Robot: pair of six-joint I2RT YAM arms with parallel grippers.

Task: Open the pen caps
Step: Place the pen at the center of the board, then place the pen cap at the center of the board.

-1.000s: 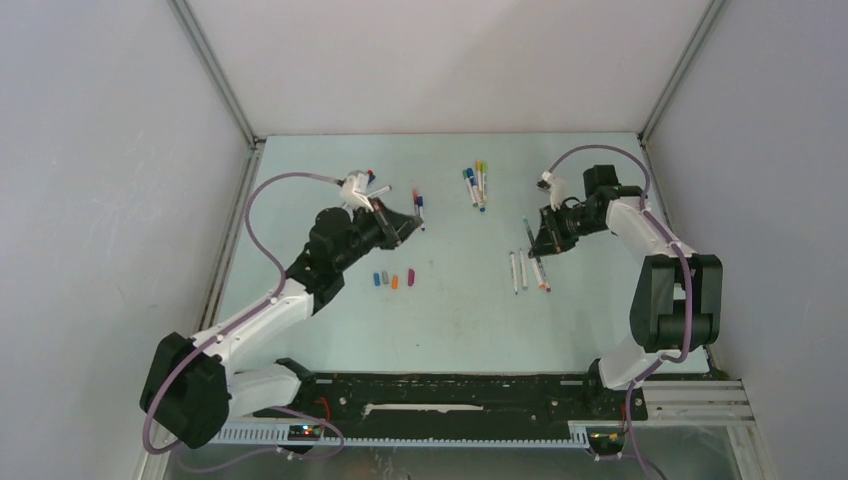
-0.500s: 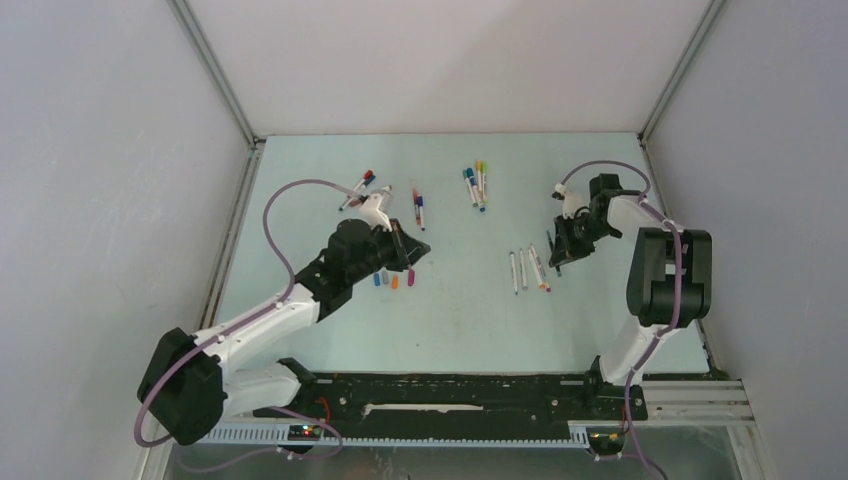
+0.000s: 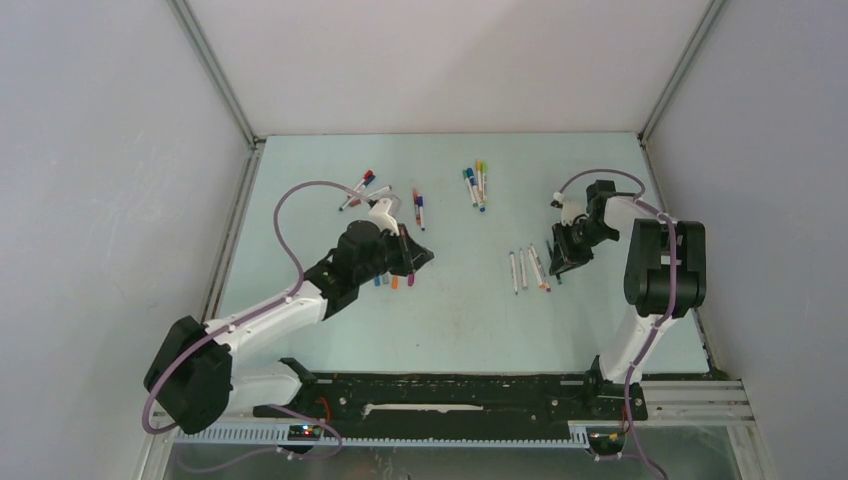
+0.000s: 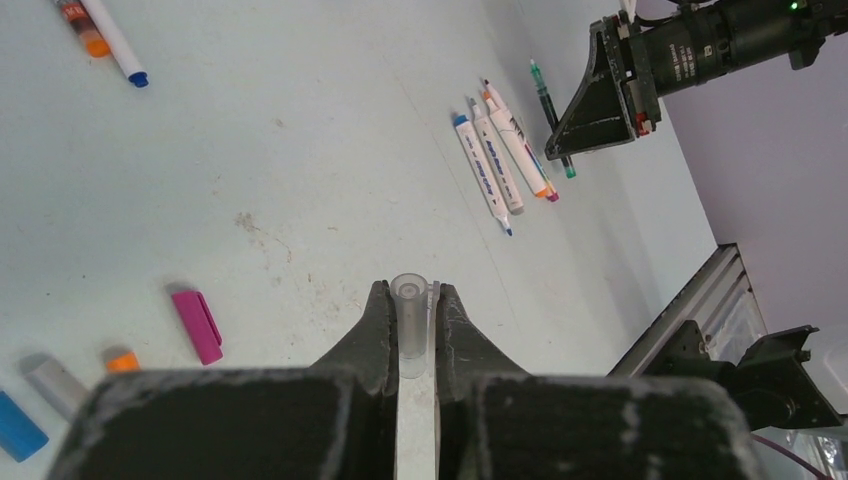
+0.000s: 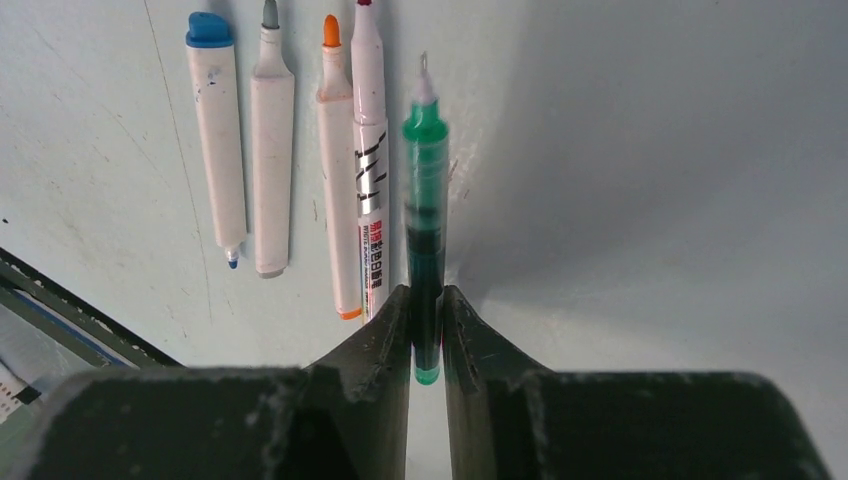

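The left end effector [image 4: 407, 330] is closed on a clear cap [image 4: 409, 318], seen in its wrist view. It hangs over the bench [image 3: 460, 310], just above the row of removed pen caps: a magenta cap [image 4: 197, 325], an orange one [image 4: 122, 360], a grey one [image 4: 58, 383] and a blue one [image 4: 17, 428]. Over the last second I have brought this arm back from the far pens to this row, so I judge the clear cap is next to be set down there.

The right end effector [image 5: 426, 330] has its fingers narrowly parted around a green pen [image 5: 425, 200], uncapped, its fine tip bare. The grip has only just begun to loosen; I cannot tell whether the pen is free yet. This arm has come down beside the four uncapped pens [image 5: 290, 170], so the green one lies as the fifth in that row.

Capped pens remain at the far side of the bench [image 3: 476, 184], so the task is roughly half done.
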